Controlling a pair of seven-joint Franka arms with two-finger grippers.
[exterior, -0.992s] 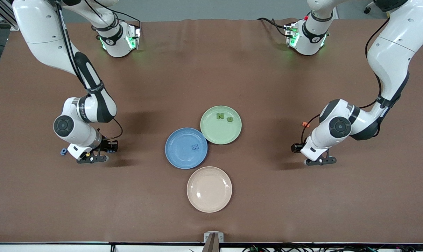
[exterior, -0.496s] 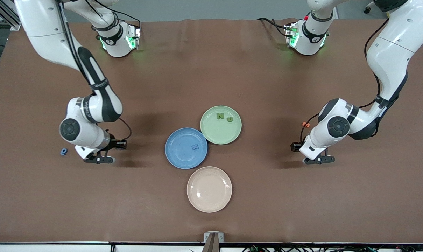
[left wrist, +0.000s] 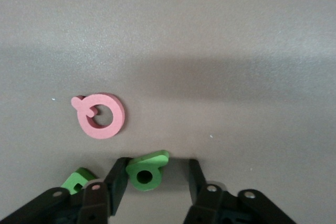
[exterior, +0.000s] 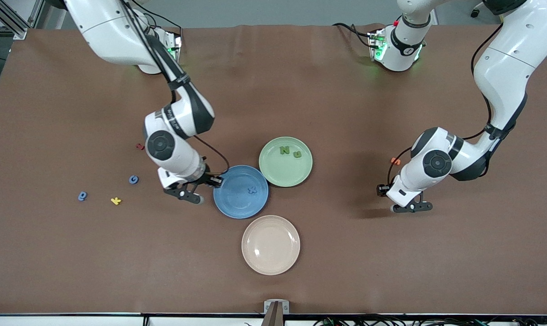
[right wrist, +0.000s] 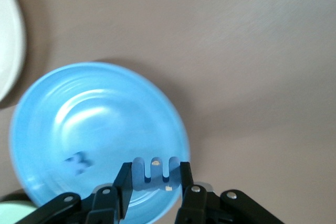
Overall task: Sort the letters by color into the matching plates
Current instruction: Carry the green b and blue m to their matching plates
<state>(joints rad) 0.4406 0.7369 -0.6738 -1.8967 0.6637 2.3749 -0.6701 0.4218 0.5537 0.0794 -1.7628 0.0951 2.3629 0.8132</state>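
Two chunky green letters, pale green plate

three plates, four blue letters, four green letters, plus red, yellow, orange, pink singles.

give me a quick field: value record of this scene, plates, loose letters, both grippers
blue plate: one blue letter in it
green plate: two green letters in it
beige plate: nearest the front camera
right gripper: shut on a blue letter, over the blue plate's rim
left gripper: fingers around a green letter on the table, pink letter beside it
loose letters: two blue, yellow, red toward the right arm's end; orange by the left arm
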